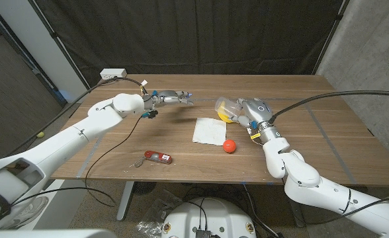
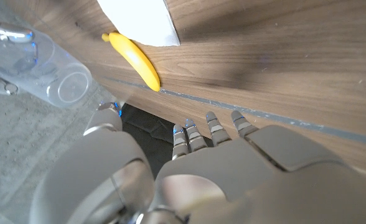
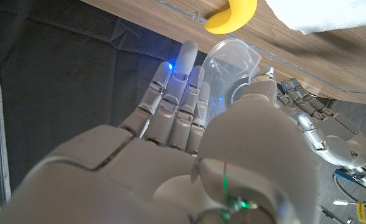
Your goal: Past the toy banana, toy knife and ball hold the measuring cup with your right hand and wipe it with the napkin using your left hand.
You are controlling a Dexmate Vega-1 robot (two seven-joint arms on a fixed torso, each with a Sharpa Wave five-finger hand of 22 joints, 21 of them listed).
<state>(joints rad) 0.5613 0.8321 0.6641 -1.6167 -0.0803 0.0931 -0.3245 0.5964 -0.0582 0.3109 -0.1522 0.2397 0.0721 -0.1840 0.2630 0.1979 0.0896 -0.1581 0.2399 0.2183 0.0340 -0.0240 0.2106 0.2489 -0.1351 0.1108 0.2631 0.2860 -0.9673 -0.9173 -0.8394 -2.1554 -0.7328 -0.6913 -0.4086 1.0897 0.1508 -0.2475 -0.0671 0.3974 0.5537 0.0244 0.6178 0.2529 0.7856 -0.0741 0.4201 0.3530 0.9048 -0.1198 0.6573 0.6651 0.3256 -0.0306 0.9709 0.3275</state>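
1. Clear plastic, the measuring cup (image 1: pixel 225 108) sits in our right hand (image 1: pixel 251 114), lifted off the worktop (image 1: pixel 327 132) toward the far edge; in the right wrist view the fingers (image 3: pixel 170 99) wrap one side and the thumb closes the other, so we judge the hold made.
2. Our left hand (image 1: pixel 171 98) hovers over the far-left part of the worktop with fingers apart and nothing in it.
3. White napkin (image 1: pixel 208 131) lies flat mid-worktop, untouched, with the toy banana (image 2: pixel 135 58) just beside its far edge and the ball (image 1: pixel 229 147) near its near-right corner.
4. Toy knife (image 1: pixel 157 157) rests near the front edge.
5. Next, we judge, the left hand must come down on the napkin and pinch it up cleanly before any wiping begins.
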